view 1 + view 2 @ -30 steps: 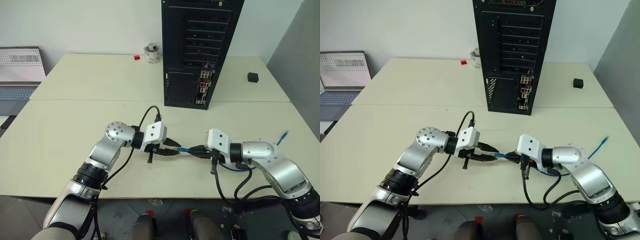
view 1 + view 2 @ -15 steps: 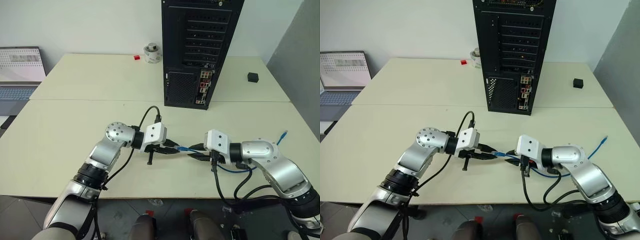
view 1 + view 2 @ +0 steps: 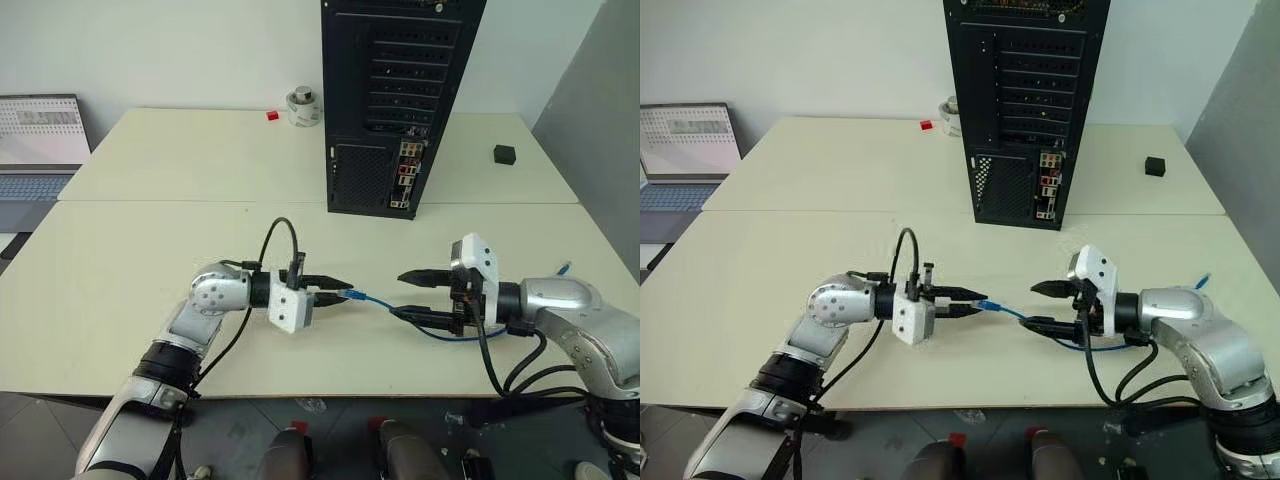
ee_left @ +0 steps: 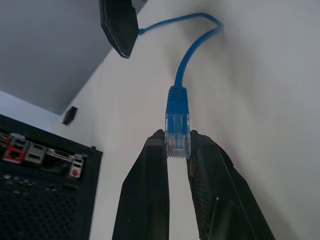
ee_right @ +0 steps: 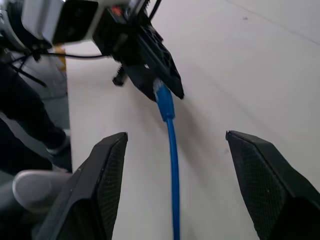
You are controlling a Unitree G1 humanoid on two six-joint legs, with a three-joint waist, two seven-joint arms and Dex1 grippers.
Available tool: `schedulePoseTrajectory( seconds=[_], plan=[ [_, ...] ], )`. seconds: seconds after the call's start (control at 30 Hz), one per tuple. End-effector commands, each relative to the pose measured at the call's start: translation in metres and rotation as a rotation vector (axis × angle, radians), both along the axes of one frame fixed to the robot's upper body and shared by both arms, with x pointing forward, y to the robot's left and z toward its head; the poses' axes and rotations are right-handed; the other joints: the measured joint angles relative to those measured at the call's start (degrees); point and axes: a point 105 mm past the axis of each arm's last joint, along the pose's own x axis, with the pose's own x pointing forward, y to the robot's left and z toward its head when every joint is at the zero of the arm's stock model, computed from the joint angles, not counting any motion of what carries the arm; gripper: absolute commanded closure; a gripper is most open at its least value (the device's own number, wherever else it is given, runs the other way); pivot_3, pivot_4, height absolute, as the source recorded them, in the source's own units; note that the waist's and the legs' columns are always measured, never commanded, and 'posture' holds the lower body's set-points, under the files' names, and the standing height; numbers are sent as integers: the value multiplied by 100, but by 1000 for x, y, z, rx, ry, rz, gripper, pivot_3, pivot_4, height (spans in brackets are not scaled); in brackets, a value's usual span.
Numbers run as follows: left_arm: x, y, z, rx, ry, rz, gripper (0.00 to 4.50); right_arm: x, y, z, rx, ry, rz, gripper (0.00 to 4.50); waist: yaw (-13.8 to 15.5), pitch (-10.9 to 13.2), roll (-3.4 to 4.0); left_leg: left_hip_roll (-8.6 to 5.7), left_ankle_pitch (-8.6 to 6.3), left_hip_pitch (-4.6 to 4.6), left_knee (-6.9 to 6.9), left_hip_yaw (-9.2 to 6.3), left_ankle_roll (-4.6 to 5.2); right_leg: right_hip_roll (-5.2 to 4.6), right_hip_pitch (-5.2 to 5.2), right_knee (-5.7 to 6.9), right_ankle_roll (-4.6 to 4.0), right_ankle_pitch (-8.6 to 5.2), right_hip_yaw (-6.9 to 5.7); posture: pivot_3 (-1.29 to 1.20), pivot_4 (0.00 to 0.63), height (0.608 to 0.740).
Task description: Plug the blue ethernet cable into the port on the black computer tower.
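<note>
The black computer tower [image 3: 403, 95] is standing upright at the far side of the worktop [image 3: 150, 250], its rear face with the strip of coloured ports turned toward the robot. The blue ethernet cable [image 3: 385, 303] is running low over the worktop between the two arms, well short of the tower. The left gripper [image 3: 335, 290] is pinching the clear plug between pressed-together jaws, while the right gripper [image 3: 412, 296] is hanging with jaws spread around the cord, not gripping it. Judging by this, the regrasp is still under way; next the right gripper needs to close on the cable by the plug and the left to let go. No readable writing is showing anywhere.
</note>
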Motion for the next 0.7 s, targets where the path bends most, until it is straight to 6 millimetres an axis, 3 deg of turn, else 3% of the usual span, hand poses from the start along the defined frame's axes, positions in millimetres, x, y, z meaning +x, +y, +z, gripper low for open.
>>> schedulePoseTrajectory(
  seconds=[0.03, 0.37, 0.7],
  plan=[
    [-4, 3, 19, -76, -232, -55, 4223, -4, 12, 12, 108, 48, 3, 1178, 1, 0, 0, -3, 0, -2, 0, 1, 0, -1, 0, 0, 0, 0, 0, 0, 150, 740],
    [-4, 6, 23, -140, -358, -59, 4226, 0, 35, 6, 216, 160, 0, 1178, -4, 0, 1, -5, 0, -3, 0, 1, 0, -4, 0, 1, 1, 1, -8, 0, 150, 740],
    [-2, 4, 23, -148, -388, -40, 4226, 4, 41, 4, 232, 166, -3, 1178, -6, 0, 1, -5, 0, -4, -1, 2, 0, -3, 0, 2, 1, 0, -13, 0, 150, 740]
  ],
)
